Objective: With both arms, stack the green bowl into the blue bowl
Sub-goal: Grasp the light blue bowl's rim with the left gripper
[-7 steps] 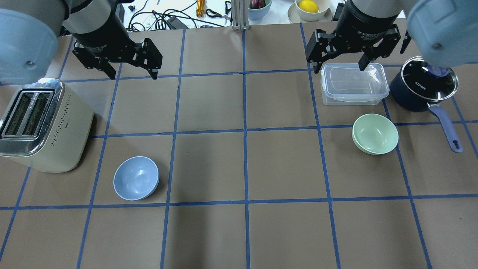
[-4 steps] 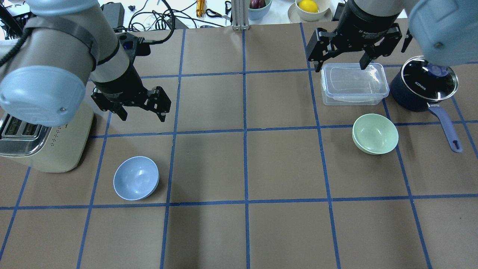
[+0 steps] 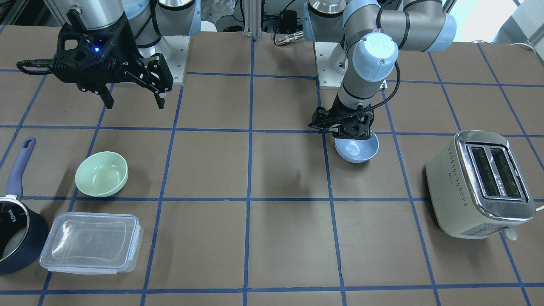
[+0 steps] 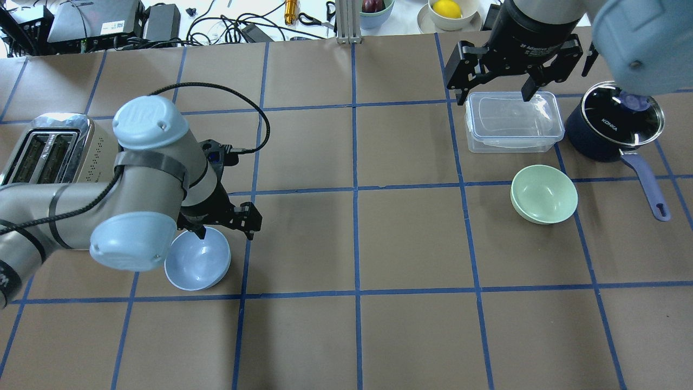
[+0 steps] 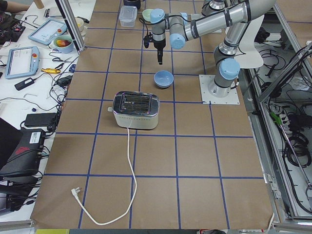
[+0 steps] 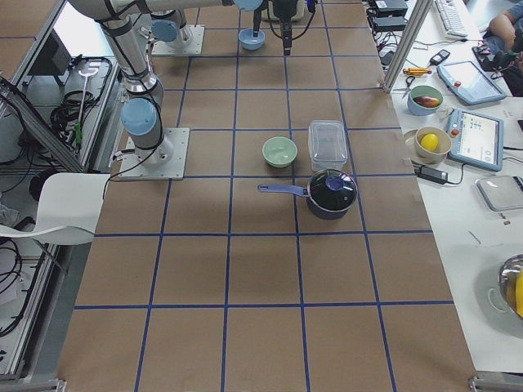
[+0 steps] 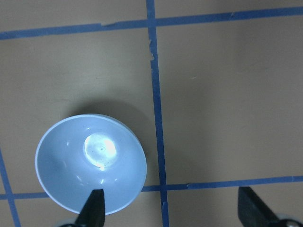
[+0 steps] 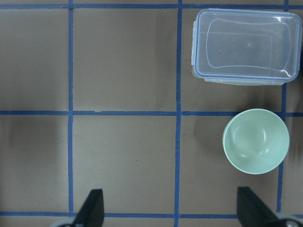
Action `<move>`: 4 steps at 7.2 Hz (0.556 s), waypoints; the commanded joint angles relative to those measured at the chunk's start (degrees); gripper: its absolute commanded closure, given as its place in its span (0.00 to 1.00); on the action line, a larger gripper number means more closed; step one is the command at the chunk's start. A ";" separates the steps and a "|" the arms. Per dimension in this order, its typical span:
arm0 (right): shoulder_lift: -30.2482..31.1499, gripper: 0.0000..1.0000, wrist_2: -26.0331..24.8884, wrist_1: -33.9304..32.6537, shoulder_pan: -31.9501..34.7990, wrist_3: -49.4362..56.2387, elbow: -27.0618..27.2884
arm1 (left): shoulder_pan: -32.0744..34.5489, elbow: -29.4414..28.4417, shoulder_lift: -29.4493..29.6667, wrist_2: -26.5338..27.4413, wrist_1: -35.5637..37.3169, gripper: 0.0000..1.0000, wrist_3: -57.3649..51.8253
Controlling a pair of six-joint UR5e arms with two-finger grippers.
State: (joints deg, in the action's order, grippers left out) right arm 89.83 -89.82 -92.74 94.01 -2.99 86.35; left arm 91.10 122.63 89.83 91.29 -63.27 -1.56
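Note:
The blue bowl (image 4: 197, 265) sits upright on the table's left half, also in the front view (image 3: 358, 151) and the left wrist view (image 7: 90, 163). My left gripper (image 4: 226, 234) is open and low over the bowl's far right rim. One finger (image 7: 94, 208) is over the rim and the other (image 7: 251, 208) is over bare table. The green bowl (image 4: 544, 194) sits upright on the right half, also in the right wrist view (image 8: 255, 141). My right gripper (image 4: 494, 98) is open, empty and held high, well clear of the green bowl.
A cream toaster (image 4: 48, 157) stands left of the blue bowl, partly behind my left arm. A clear lidded container (image 4: 511, 122) and a dark saucepan (image 4: 614, 122) with a blue handle sit just beyond the green bowl. Cables and dishes lie past the table's far edge.
My left arm has swung from the back left toward me and down, so its open gripper now hangs over the blue bowl's rim. The right arm and both bowls have not moved.

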 commanded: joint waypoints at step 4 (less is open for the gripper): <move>0.00 0.00 -0.27 0.10 0.03 0.00 0.22 | -1.19 11.83 3.33 3.72 17.39 0.82 0.68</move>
State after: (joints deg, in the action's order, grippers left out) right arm 89.85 -90.00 -92.65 94.04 -2.99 86.56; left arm 89.95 133.55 92.51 93.75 -46.65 -1.55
